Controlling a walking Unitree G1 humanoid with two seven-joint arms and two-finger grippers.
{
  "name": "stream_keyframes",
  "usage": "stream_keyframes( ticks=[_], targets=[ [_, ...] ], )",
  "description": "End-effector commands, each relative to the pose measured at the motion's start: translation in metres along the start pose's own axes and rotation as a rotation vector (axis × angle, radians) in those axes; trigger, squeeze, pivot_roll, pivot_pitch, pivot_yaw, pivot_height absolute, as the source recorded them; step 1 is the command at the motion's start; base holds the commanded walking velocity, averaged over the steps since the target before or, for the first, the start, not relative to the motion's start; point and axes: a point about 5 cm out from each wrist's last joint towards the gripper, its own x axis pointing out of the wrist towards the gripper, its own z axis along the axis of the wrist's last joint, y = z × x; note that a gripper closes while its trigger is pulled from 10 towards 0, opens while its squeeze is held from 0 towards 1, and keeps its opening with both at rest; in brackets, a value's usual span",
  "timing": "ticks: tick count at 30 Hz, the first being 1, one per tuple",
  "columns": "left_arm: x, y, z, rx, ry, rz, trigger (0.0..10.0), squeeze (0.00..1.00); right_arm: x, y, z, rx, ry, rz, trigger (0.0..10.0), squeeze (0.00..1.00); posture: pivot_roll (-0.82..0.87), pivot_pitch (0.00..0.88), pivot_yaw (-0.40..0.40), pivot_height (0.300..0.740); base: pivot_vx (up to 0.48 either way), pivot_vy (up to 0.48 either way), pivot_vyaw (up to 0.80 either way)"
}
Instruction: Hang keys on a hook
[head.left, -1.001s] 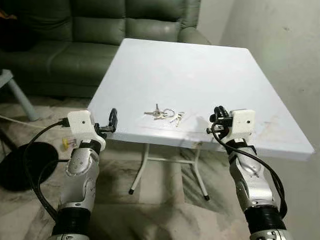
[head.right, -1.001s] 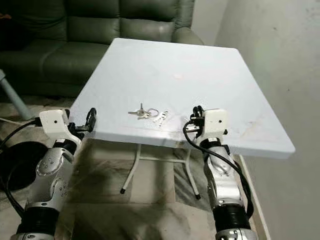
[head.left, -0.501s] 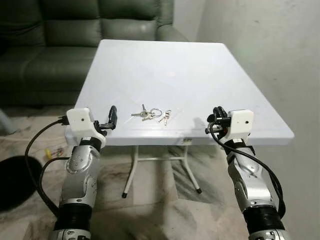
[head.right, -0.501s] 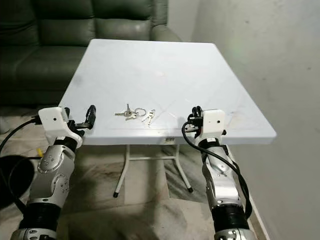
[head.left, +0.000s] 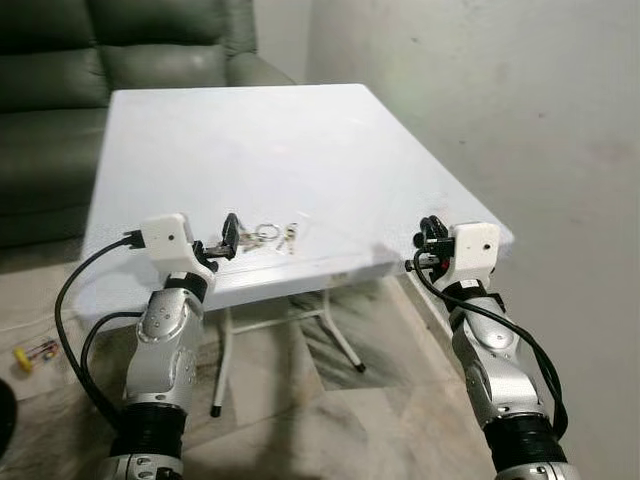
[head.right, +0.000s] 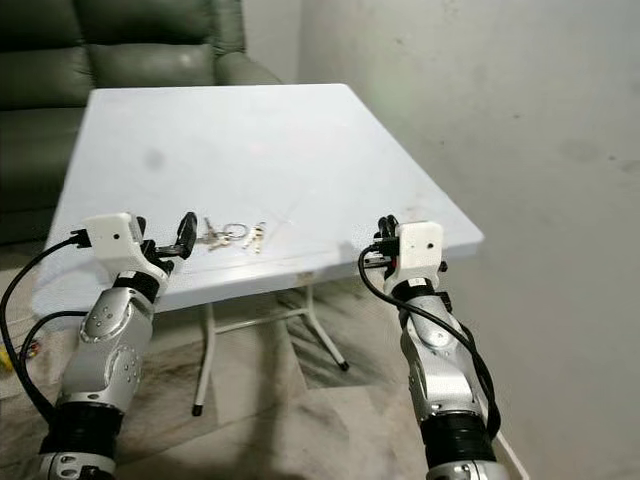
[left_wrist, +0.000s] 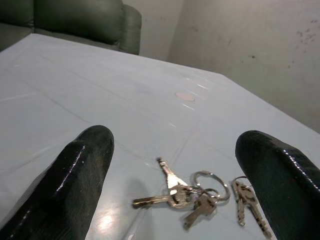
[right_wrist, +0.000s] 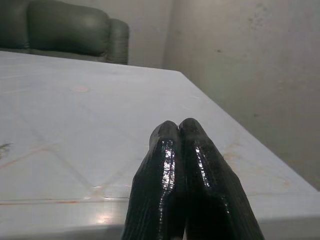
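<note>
A bunch of silver keys on a ring (head.left: 262, 236) lies near the front edge of the white folding table (head.left: 250, 140). A smaller pair of keys (head.left: 289, 237) lies right beside it. My left gripper (head.left: 230, 237) is held open at the table's front edge, just short of the keys. In the left wrist view the keys (left_wrist: 192, 192) lie on the tabletop between and beyond the two black fingers (left_wrist: 82, 167). My right gripper (head.left: 430, 236) hovers shut and holding nothing at the table's front right corner, its fingertips (right_wrist: 179, 131) pressed together.
A dark green sofa (head.left: 60, 60) stands behind the table on the left. A pale wall (head.left: 520, 110) runs close along the table's right side. Beneath the table are its white folding legs (head.left: 335, 335) and a marbled floor (head.left: 330, 420).
The camera has swung so the table now sits further left and the wall takes up more of the right. My left gripper has closed in on the keys. The keys have stayed put.
</note>
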Motion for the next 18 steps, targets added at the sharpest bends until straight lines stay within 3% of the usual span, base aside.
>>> stream_keyframes(
  ticks=[1,18],
  targets=[
    [0.0015,-0.0032,0.0004,-0.003,0.006,-0.013,10.0,0.0,-0.0015,-0.0042,0.0018,-0.017,-0.001,-0.012,10.0,0.0,0.04,0.0,-0.063,0.74,0.0,0.0,-0.73],
    [0.0002,-0.0032,0.0027,-0.022,-0.012,-0.012,10.0,0.0,-0.0013,-0.0046,0.0023,-0.018,0.002,-0.01,10.0,0.0,0.04,0.0,-0.064,0.74,0.0,0.0,-0.72]
  ],
)
